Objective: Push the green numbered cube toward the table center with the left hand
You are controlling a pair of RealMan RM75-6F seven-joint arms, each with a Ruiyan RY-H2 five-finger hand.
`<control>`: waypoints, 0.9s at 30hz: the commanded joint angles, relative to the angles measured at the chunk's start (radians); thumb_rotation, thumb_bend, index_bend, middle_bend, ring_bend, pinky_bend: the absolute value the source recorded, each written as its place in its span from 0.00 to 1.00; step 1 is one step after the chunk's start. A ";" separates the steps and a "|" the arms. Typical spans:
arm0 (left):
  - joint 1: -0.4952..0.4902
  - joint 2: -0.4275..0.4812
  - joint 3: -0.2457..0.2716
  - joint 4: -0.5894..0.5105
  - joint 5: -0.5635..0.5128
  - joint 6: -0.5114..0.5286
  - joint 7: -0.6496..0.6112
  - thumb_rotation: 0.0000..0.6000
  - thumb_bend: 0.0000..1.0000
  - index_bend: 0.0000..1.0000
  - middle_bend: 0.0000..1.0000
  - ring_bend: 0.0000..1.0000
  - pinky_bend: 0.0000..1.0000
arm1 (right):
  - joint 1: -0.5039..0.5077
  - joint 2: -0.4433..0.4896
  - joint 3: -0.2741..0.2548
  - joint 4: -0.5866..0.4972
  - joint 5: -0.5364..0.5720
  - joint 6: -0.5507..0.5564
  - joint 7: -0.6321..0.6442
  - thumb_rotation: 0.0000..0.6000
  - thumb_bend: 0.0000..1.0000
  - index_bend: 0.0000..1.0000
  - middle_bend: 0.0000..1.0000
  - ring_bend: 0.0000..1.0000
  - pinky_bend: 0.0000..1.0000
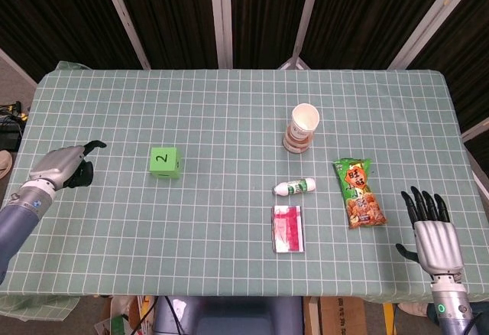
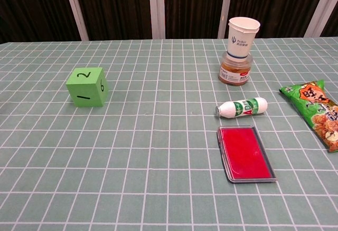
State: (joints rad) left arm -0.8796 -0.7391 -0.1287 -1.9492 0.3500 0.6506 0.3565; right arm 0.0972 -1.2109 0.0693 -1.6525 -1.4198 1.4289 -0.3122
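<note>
Head view looks steeply down on the whole table (image 1: 229, 105); chest view (nearer, lower) shares its middle.

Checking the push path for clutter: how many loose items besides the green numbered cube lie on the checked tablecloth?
4. All are right of centre: a white paper cup on a brown jar, a small white bottle lying flat, a red flat case and a green snack packet. None seems hidden.
</note>
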 commanded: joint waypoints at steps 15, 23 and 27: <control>-0.274 -0.239 0.193 0.331 -0.297 -0.112 0.094 1.00 1.00 0.16 0.85 0.69 0.72 | 0.013 -0.038 0.010 0.010 0.063 -0.021 -0.108 1.00 0.05 0.07 0.00 0.03 0.00; -0.256 -0.314 0.151 0.390 -0.199 -0.075 0.030 1.00 1.00 0.17 0.85 0.70 0.72 | 0.015 -0.050 0.012 0.011 0.081 -0.018 -0.144 1.00 0.04 0.07 0.00 0.03 0.00; -0.240 -0.349 0.134 0.399 -0.133 -0.050 0.005 1.00 1.00 0.19 0.85 0.70 0.72 | 0.014 -0.052 0.012 0.012 0.090 -0.018 -0.153 1.00 0.04 0.07 0.00 0.03 0.00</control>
State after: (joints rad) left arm -1.1300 -1.0680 0.0171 -1.5574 0.1906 0.5862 0.3787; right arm 0.1118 -1.2621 0.0807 -1.6406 -1.3319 1.4105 -0.4633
